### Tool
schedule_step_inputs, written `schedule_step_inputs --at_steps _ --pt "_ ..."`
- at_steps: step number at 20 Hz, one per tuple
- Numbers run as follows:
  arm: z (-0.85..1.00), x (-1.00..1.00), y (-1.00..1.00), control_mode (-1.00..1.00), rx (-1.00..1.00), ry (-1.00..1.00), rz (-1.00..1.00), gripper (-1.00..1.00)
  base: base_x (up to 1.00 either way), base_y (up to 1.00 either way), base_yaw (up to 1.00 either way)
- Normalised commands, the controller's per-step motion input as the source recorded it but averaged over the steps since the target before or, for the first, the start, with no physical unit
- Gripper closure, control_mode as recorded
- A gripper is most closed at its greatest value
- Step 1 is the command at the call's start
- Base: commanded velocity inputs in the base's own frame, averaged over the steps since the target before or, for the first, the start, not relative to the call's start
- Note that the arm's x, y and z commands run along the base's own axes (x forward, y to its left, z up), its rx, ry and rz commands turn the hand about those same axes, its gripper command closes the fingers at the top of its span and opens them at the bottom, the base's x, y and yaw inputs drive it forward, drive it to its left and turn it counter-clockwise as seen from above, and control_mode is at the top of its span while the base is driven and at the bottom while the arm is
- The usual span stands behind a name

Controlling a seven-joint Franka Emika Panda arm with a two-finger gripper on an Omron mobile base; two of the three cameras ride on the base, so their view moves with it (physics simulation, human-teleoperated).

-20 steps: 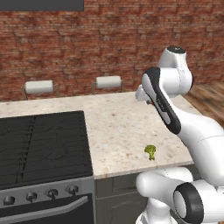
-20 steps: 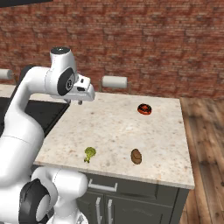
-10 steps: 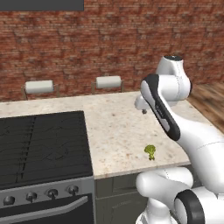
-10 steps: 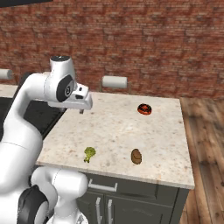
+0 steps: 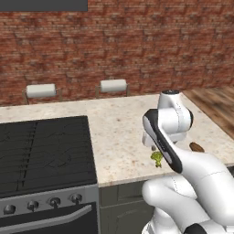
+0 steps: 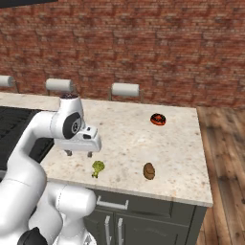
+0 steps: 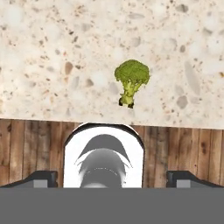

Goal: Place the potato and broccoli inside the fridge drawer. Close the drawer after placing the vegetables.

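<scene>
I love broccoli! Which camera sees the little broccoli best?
The hand view: the broccoli sits big and whole on the counter. The right base view shows it tiny; in the left base view the arm partly hides it.

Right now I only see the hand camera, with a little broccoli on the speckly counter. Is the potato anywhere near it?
Observer: Yes. The potato lies on the same counter, beside the broccoli but apart from it. Both are near the front edge.
Operator: Is my hand touching the broccoli?
Observer: No. From the right base view, the hand hangs open above the counter, off to the broccoli's stove side.
Operator: Is anything else up there?
Observer: A small round red and black thing sits farther back, toward the brick wall.
</scene>
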Motion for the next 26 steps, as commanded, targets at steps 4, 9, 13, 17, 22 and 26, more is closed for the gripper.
schedule_step_inputs --at_steps 4,9,13,17,22,26 --pt "-0.67 0.03 0.0 -1.0 -0.01 0.16 0.06 -1.0 0.0 0.0 0.0" --pt "-0.56 0.15 0.0 -1.0 0.0 0.01 0.09 -1.0 0.0 0.0 0.0" --pt "-0.48 0.24 -0.04 -1.0 0.01 0.0 0.08 -1.0 0.0 0.0 0.0" --pt "-0.34 0.03 -0.18 -1.0 0.0 0.0 0.04 -1.0 0.0 0.0 0.0" --pt "-0.25 0.07 -0.11 -1.0 0.0 0.0 0.01 -1.0 0.0 0.0 0.0" --pt "-0.18 0.32 -0.04 -1.0 0.0 0.01 0.0 -1.0 0.0 0.0 0.0"
